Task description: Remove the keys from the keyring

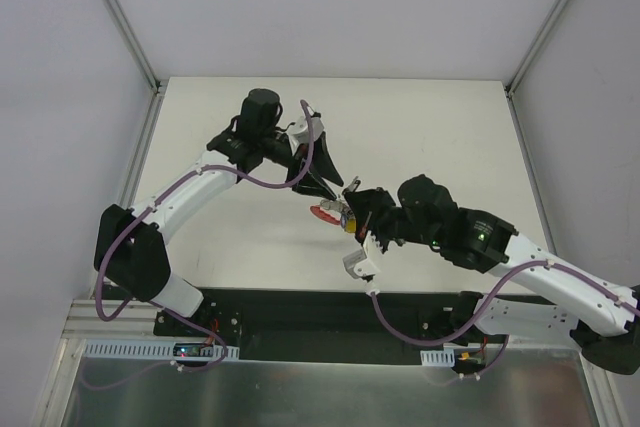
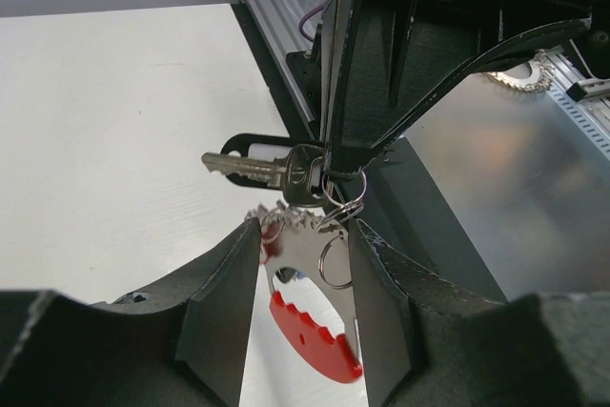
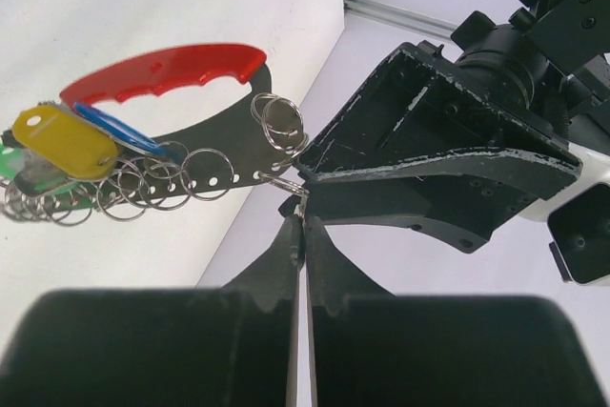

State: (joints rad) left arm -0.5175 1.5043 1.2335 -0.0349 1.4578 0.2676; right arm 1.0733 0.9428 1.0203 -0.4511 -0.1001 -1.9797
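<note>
A silvery metal plate (image 3: 205,145) with a red handle (image 3: 162,69) carries several small rings. Keys (image 3: 67,145) with yellow, blue and green heads hang in a bunch at its far end. My left gripper (image 2: 303,228) is part open by the plate, which hangs above the table; the red handle (image 2: 319,335) shows between its fingers. My right gripper (image 3: 305,221) is shut on a plain silvery key (image 2: 276,171), seen edge-on in the right wrist view. That key hangs from a thin keyring (image 3: 283,181) at the plate's corner. In the top view the two grippers, left (image 1: 325,190) and right (image 1: 350,209), meet mid-table.
The white table (image 1: 430,137) lies under both arms, with grey walls on three sides. A black base bar and aluminium rail (image 1: 300,322) run along the near edge. The left gripper's body (image 3: 448,159) is close in front of the right fingers.
</note>
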